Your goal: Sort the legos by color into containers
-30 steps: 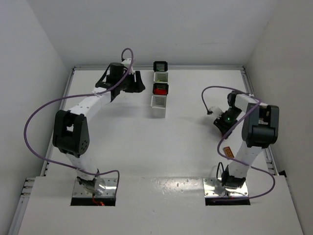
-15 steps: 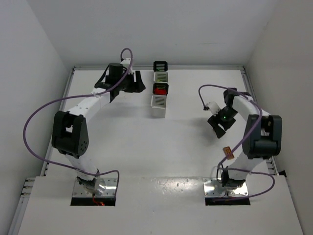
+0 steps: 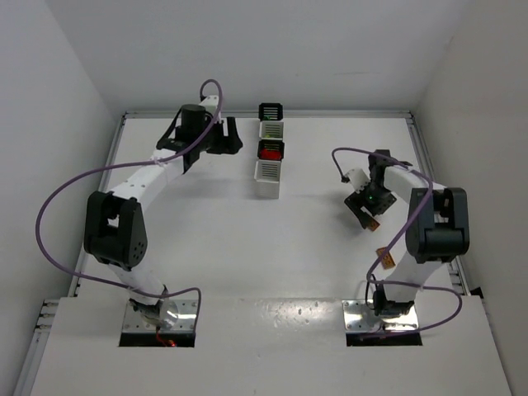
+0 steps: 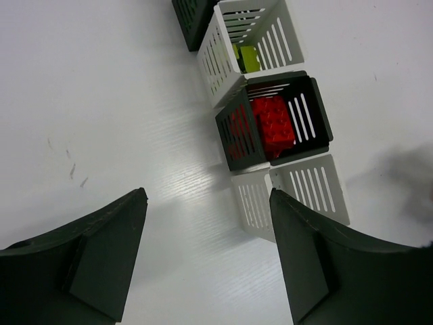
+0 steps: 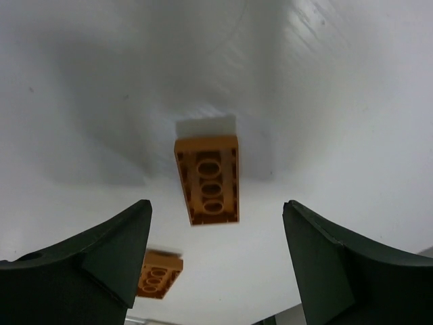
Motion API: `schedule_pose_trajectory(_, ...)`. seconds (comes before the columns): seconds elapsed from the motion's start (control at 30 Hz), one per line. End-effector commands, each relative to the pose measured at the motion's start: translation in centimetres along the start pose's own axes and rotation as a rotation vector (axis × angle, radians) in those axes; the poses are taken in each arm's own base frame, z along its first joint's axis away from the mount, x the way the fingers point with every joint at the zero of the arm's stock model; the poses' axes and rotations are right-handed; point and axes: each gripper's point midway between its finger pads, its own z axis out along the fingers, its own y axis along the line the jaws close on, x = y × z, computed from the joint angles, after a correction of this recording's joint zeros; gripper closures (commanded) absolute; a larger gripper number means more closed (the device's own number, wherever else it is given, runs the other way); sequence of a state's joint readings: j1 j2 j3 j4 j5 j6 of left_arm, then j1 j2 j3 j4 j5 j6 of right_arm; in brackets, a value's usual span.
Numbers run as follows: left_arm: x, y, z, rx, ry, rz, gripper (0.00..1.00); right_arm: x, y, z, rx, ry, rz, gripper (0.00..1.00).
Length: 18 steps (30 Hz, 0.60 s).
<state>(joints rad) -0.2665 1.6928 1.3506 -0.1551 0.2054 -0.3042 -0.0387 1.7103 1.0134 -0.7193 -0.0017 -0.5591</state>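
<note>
Hovering over the far part of the worktop (image 3: pixel 206 239) in the top view, the left gripper (image 3: pixel 233 137) is sitting just left of the containers (image 3: pixel 270 140), which are standing in a row running away from the arms. The right gripper (image 3: pixel 368 216) is pointing down at the worktop well to the right of that row. In the left wrist view, the left gripper (image 4: pixel 206 257) is spreading its fingers wide and holding nothing. Beyond it, red legos (image 4: pixel 274 122) are lying in a black container, green legos (image 4: pixel 249 57) in the white one behind it. In the right wrist view, the right gripper (image 5: pixel 216 257) is also gaping open and empty. An orange lego (image 5: pixel 208 179) is showing its hollow underside between the fingers, touching neither, and a second orange lego (image 5: pixel 159 274) is lying near the left finger.
</note>
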Motion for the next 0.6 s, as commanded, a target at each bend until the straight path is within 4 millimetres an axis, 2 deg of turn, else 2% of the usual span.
schedule_pose_trajectory(0.0,-2.4,-0.2,-1.9,-0.016,-0.070,0.039,0.21,-2.7,-2.2,0.3,0.078,-0.047,0.006,0.21)
schedule_pose_trajectory(0.1,-2.5,-0.1,-2.3,-0.025,-0.072,0.039,0.21,-3.5,-2.4,1.2,0.064,-0.033,-0.005,0.23)
schedule_pose_trajectory(0.2,-2.5,0.6,-2.6,-0.052,-0.077,0.034,0.21,-4.1,-2.2,2.0,0.057,-0.014,-0.024,0.30)
schedule_pose_trajectory(0.4,-2.4,1.1,-3.2,-0.069,-0.083,0.030,0.21,-4.1,-2.8,2.4,0.064,0.014,-0.024,0.57)
schedule_pose_trajectory(0.47,-2.5,1.8,-3.5,-0.087,-0.088,0.025,0.21,-3.6,-2.4,2.4,0.050,0.032,-0.024,0.59)
schedule_pose_trajectory(0.5,-2.5,1.8,-3.5,-0.087,-0.088,0.025,0.21,-4.0,-2.3,2.1,0.056,0.023,-0.033,0.64)
schedule_pose_trajectory(0.57,-2.0,1.9,-3.2,-0.087,-0.088,0.025,0.21,-3.4,-1.8,1.7,0.051,0.029,-0.033,0.70)
